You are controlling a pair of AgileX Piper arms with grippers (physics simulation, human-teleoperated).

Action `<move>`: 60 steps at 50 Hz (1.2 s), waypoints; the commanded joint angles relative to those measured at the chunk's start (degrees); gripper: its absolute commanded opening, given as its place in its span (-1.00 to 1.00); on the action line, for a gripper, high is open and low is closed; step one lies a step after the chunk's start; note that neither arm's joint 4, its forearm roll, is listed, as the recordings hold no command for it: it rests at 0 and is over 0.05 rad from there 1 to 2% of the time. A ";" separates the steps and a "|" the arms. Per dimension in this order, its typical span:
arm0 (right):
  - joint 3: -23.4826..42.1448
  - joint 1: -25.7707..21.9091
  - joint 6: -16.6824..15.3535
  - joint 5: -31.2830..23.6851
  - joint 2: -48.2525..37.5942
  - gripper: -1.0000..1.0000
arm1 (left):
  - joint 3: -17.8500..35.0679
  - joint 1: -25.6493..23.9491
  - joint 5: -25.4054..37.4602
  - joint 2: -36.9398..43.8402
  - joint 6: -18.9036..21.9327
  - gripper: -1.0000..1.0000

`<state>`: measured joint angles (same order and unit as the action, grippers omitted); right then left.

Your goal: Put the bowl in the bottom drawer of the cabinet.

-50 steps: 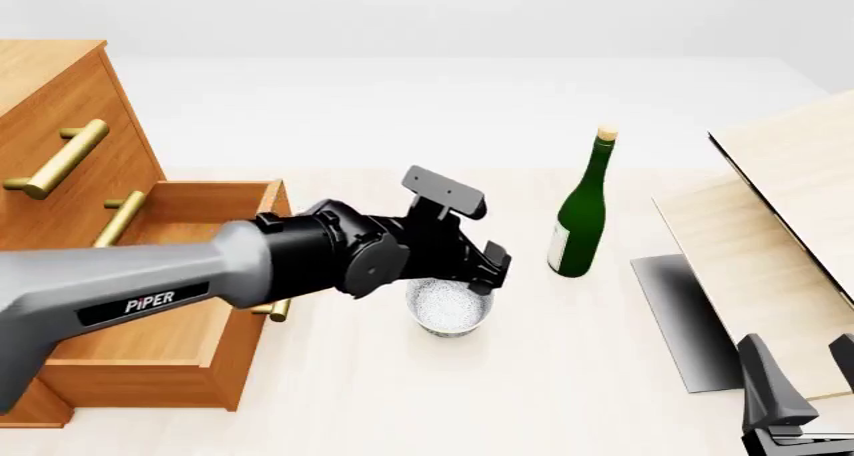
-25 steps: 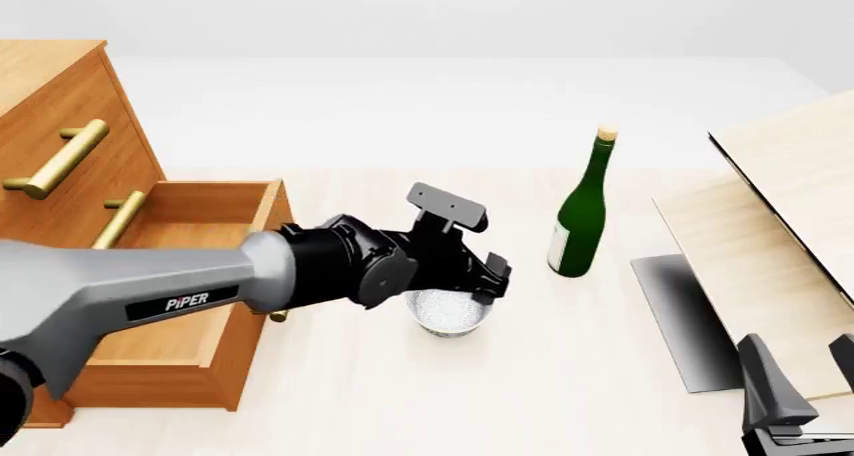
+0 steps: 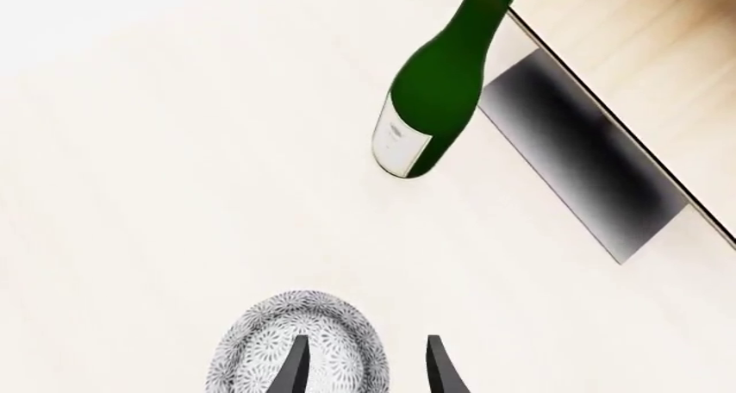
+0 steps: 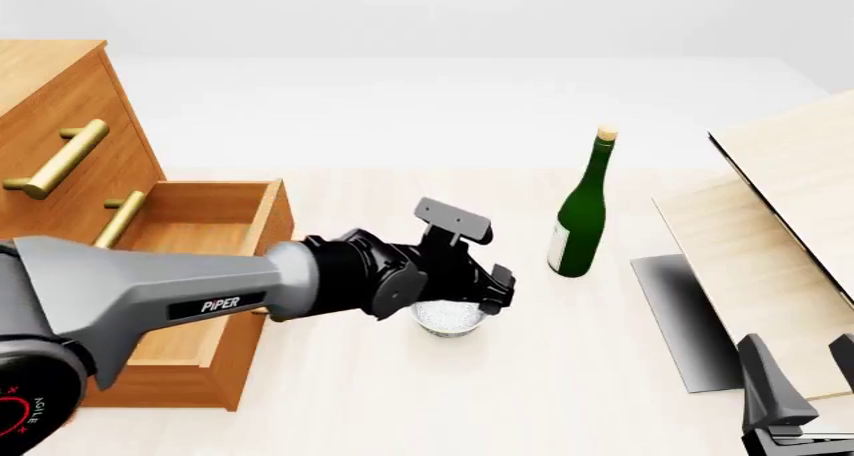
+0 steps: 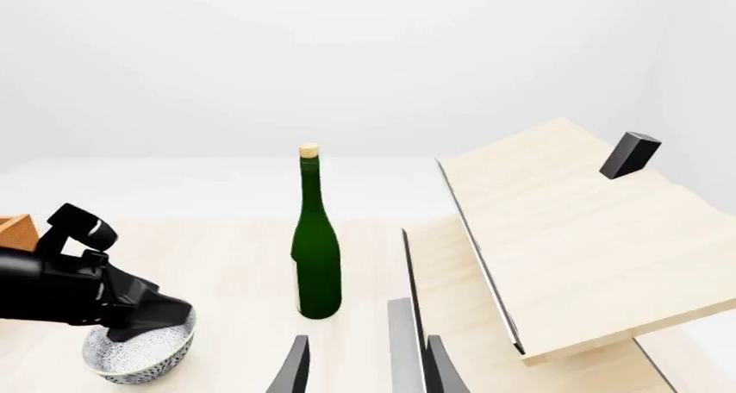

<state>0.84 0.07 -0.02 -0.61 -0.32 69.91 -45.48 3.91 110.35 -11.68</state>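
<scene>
The left claw [image 4: 483,294] has sunk lower onto the bowl [image 4: 447,319] at mid-desk, its parted fingers straddling the rim, not yet gripping, so lifting toward the open bottom drawer [image 4: 187,276] looks next.

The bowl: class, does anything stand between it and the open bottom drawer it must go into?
Nothing visible does. The bowl sits on the table just right of the bottom drawer, which is pulled out and open. Only the left claw, at the bowl's rim, lies along that stretch. The bottle stands on the far side, away from the drawer.
</scene>
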 commanded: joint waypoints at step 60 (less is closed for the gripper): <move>0.00 0.00 0.01 0.00 -0.01 1.00 | -1.43 -1.15 -5.06 6.88 -4.81 1.00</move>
<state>0.84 0.07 -0.02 -0.61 -0.32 68.61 -46.54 -0.52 116.63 -15.97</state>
